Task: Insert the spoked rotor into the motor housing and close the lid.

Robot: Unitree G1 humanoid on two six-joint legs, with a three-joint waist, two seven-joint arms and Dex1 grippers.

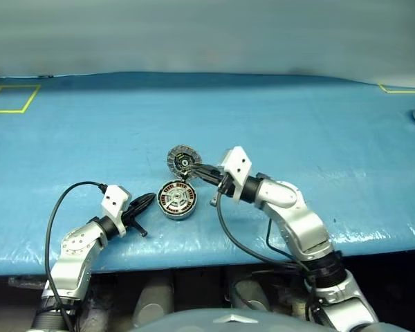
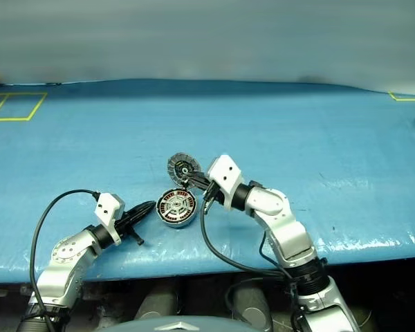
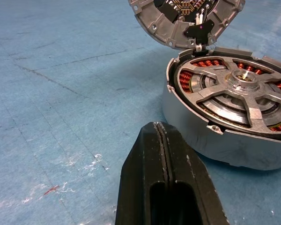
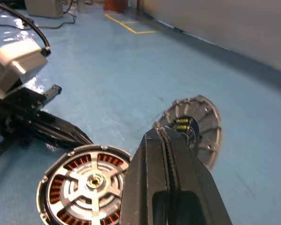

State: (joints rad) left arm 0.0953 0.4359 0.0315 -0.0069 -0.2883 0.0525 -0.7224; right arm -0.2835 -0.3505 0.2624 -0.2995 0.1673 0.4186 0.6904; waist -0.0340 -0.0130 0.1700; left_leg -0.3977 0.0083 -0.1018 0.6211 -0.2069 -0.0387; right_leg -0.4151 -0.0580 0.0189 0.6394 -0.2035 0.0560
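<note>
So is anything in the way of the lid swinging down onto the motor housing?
Nothing visible blocks it. The lid stands open at the far edge of the motor housing, with the spoked rotor already seated inside. The shut right claw is beside the lid, and the shut left claw sits beside the housing.

spoked rotor (image 3: 239,91) sits in motor housing (image 1: 176,200); lid (image 1: 182,160) upright behind it.

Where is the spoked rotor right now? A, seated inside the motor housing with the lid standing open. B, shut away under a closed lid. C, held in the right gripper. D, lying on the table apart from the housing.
A: the spoked rotor sits inside the motor housing, copper windings showing between its spokes, while the lid stands tilted up at the housing's edge.
</note>
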